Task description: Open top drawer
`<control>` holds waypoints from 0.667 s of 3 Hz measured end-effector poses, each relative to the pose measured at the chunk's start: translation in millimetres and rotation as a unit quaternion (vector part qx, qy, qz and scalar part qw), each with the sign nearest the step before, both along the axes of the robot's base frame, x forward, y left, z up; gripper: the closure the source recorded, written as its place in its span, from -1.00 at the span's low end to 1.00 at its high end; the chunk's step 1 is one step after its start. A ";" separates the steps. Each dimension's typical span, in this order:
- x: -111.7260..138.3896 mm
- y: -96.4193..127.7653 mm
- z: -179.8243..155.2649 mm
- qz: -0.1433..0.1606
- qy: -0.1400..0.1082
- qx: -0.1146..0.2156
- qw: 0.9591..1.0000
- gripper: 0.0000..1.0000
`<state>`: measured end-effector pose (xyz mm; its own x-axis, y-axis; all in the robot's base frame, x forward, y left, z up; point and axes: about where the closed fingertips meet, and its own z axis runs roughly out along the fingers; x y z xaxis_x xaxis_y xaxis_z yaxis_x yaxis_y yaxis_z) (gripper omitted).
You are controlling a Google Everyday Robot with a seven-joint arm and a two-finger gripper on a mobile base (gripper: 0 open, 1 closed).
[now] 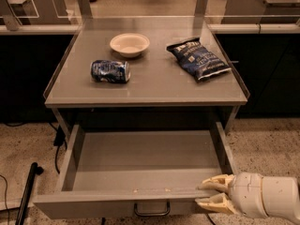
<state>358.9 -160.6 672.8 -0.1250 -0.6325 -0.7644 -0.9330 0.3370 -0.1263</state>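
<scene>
The top drawer (93, 204) of the grey metal table stands pulled far out, showing its shallow, bare grey tray (145, 158). A small dark loop handle (152, 211) hangs at the centre of its front. My gripper (206, 193) reaches in from the lower right. Its cream fingertips (213, 183) straddle the drawer's front wall near the right corner, one inside and one outside, opening around it. No other drawers are in view.
On the table top (154, 86) lie a white bowl (130, 44), a blue can on its side (110, 71) and a dark chip bag (198, 58). A black pole (26, 191) and cables lie on the speckled floor at left. Dark counters flank the table.
</scene>
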 end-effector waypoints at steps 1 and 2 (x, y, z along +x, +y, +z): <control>0.0 0.0 0.0 0.000 0.000 0.000 1.000 -0.21; 0.0 0.0 0.0 0.000 0.000 0.000 1.000 -0.67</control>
<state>358.9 -160.5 672.8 -0.1249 -0.6326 -0.7644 -0.9330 0.3369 -0.1263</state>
